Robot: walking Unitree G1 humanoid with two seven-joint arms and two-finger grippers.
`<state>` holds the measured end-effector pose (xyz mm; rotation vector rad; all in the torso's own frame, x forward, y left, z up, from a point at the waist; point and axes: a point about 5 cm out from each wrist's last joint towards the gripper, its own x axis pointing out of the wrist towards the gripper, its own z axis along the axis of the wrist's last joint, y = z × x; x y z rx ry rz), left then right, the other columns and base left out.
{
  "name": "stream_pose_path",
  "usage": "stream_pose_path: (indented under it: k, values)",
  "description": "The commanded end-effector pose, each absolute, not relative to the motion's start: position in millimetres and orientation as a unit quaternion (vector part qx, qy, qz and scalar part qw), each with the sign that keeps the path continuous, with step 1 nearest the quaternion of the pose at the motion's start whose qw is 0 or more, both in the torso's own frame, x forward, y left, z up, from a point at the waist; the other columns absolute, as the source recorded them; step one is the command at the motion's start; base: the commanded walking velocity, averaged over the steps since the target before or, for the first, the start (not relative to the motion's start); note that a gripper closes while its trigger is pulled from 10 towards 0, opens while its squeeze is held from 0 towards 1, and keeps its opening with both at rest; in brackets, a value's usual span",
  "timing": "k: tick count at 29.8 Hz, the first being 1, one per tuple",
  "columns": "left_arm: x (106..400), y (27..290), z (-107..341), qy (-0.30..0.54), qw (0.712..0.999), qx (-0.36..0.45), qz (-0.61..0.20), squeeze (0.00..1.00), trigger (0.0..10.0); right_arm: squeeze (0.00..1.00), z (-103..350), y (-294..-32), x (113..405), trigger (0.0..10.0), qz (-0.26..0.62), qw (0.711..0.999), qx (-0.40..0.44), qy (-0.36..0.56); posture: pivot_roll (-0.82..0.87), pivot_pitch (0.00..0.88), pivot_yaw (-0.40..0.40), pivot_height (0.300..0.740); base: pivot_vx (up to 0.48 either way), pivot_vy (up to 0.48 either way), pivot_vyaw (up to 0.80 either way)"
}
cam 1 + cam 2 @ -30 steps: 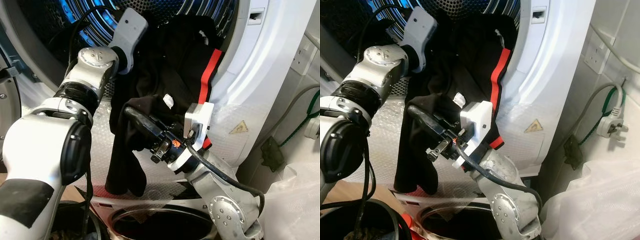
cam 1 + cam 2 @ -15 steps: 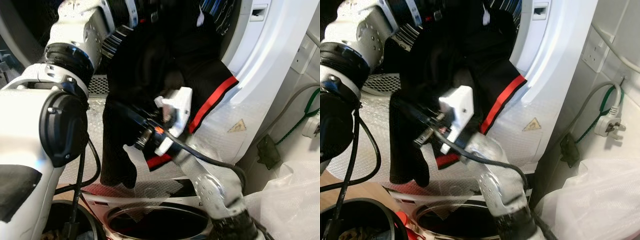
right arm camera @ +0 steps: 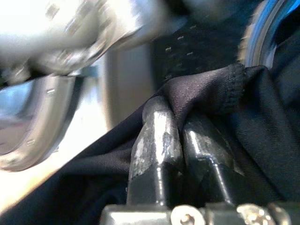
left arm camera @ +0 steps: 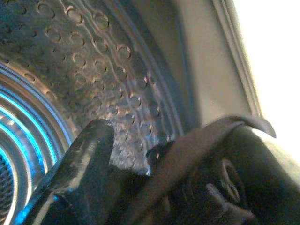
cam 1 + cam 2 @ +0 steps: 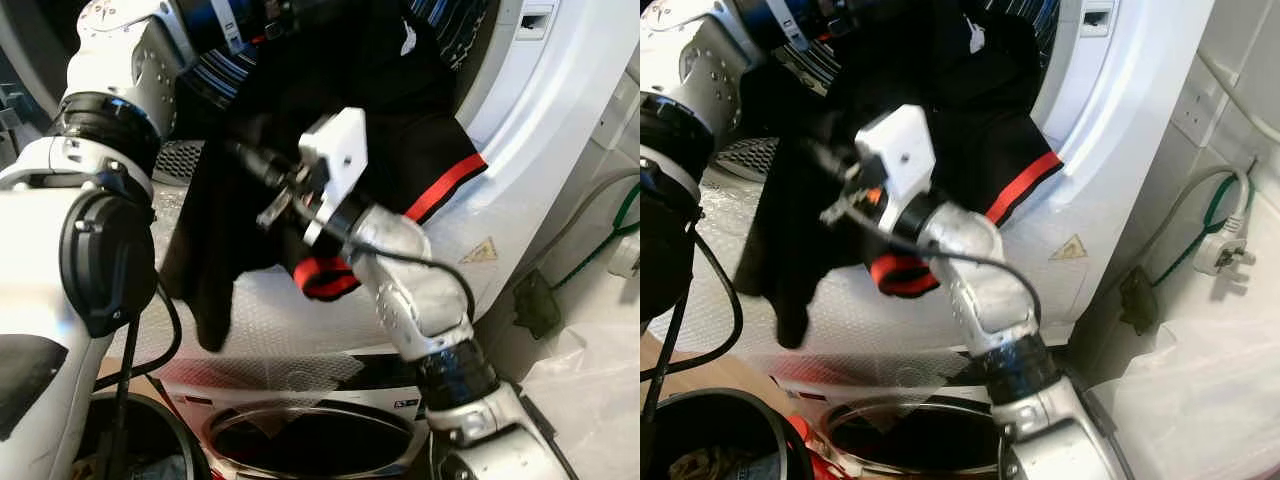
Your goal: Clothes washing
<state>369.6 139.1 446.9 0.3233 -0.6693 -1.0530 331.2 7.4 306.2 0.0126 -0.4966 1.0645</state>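
Right gripper (image 3: pixel 180 136): both black fingers pressed together, a hemmed fold of the black garment (image 5: pixel 400 150) pinched between them. Keep that pinch firm as you lift; the fabric looks thin and slippery and could slide out.

Left gripper (image 4: pixel 136 173): inside the drum (image 4: pixel 93 84), with dark cloth draped over its fingers. You cannot tell how far apart they stand or whether they grip anything.

Black garment: red-striped, hanging half in and half out of the washing machine (image 5: pixel 530 110) opening. One leg trails down over the front panel, and its red cuff (image 5: pixel 322 278) sits just under your right forearm.

Step, as judged: feeding the garment into the drum. Carry the pinched fold over the door rim and deep inside before letting go, then gather the hanging leg so nothing stays draped across the opening.
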Motion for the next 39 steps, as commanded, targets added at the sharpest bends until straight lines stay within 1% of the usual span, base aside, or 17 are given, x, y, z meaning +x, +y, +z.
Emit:
stream_pose_path:
  k: [1,3,4,5,10,12,14,16,19,20,21,25,27,32,34,38,39]
  values:
    - [366,148,451,-0.32,0.797,0.192,-0.475,1.0,10.0,0.0,313,7,334,0.0,0.493,0.835,0.001,-0.247,-0.2,0.0,0.062,0.74,0.0,0.0,0.0]
    - [371,162,451,-0.305,0.831,0.25,-0.391,1.0,10.0,0.0,319,5,337,0.0,0.488,0.834,-0.009,-0.257,-0.19,0.0,0.059,0.74,0.0,0.0,0.0]
    - [371,162,451,-0.305,0.831,0.25,-0.391,1.0,10.0,0.0,319,5,337,0.0,0.488,0.834,-0.009,-0.257,-0.19,0.0,0.059,0.74,0.0,0.0,0.0]
    - [373,169,453,-0.303,0.848,0.27,-0.34,1.0,10.0,0.0,322,4,340,0.0,0.484,0.835,-0.015,-0.261,-0.19,0.0,0.058,0.74,0.0,0.0,0.0]
    - [368,176,465,-0.326,0.854,0.264,-0.307,1.0,10.0,0.0,325,1,346,0.0,0.474,0.838,-0.026,-0.268,-0.19,0.0,0.054,0.74,0.0,0.0,0.0]
    - [358,170,470,-0.357,0.819,0.268,-0.359,1.0,10.0,0.0,328,-3,351,0.0,0.461,0.844,-0.033,-0.272,-0.18,0.0,0.05,0.74,0.0,0.0,0.0]
    - [352,167,472,-0.373,0.801,0.27,-0.383,1.0,10.0,0.0,329,-5,353,0.0,0.455,0.847,-0.038,-0.272,-0.18,0.0,0.051,0.74,0.0,0.0,0.0]
    - [345,166,474,-0.388,0.784,0.281,-0.396,1.0,10.0,0.0,332,-9,359,0.0,0.443,0.852,-0.055,-0.274,-0.18,0.0,0.054,0.74,0.0,0.0,0.0]
    - [342,167,474,-0.394,0.776,0.275,-0.409,1.0,10.0,0.0,332,-11,361,0.0,0.438,0.854,-0.059,-0.274,-0.18,0.0,0.054,0.74,0.0,0.0,0.0]
    - [339,168,474,-0.399,0.769,0.269,-0.421,0.9,10.0,0.0,332,-12,362,0.0,0.435,0.856,-0.061,-0.273,-0.18,0.0,0.055,0.74,0.0,0.0,0.0]
    - [331,170,475,-0.42,0.753,0.248,-0.44,0.01,10.0,0.0,330,-15,366,0.0,0.427,0.861,-0.068,-0.268,-0.19,0.0,0.054,0.74,0.0,0.0,0.0]
    - [322,173,478,-0.448,0.74,0.204,-0.459,0.0,10.0,0.0,328,-18,369,0.0,0.421,0.865,-0.072,-0.265,-0.19,0.0,0.047,0.74,0.0,0.0,0.0]
    - [308,178,481,-0.481,0.713,0.125,-0.494,0.0,10.0,0.0,325,-20,372,0.0,0.419,0.867,-0.072,-0.26,-0.18,0.0,0.04,0.74,0.0,0.0,0.0]
    - [291,179,472,-0.488,0.677,0.07,-0.546,0.0,10.0,0.0,316,-19,375,0.0,0.421,0.869,-0.072,-0.251,-0.15,0.0,0.037,0.74,0.0,0.0,0.0]
    - [284,174,452,-0.426,0.668,0.073,-0.606,0.0,10.0,0.0,310,-17,377,0.0,0.422,0.871,-0.065,-0.244,-0.14,0.0,0.037,0.74,0.0,0.0,0.0]
    - [278,170,436,-0.379,0.655,0.068,-0.65,0.0,10.0,0.0,307,-17,378,0.0,0.422,0.872,-0.06,-0.241,-0.12,0.0,0.032,0.74,0.0,0.0,0.0]
    - [269,167,418,-0.337,0.647,0.086,-0.678,0.0,10.0,0.0,305,-17,379,0.0,0.422,0.873,-0.058,-0.238,-0.11,0.0,0.029,0.74,0.0,0.0,0.0]
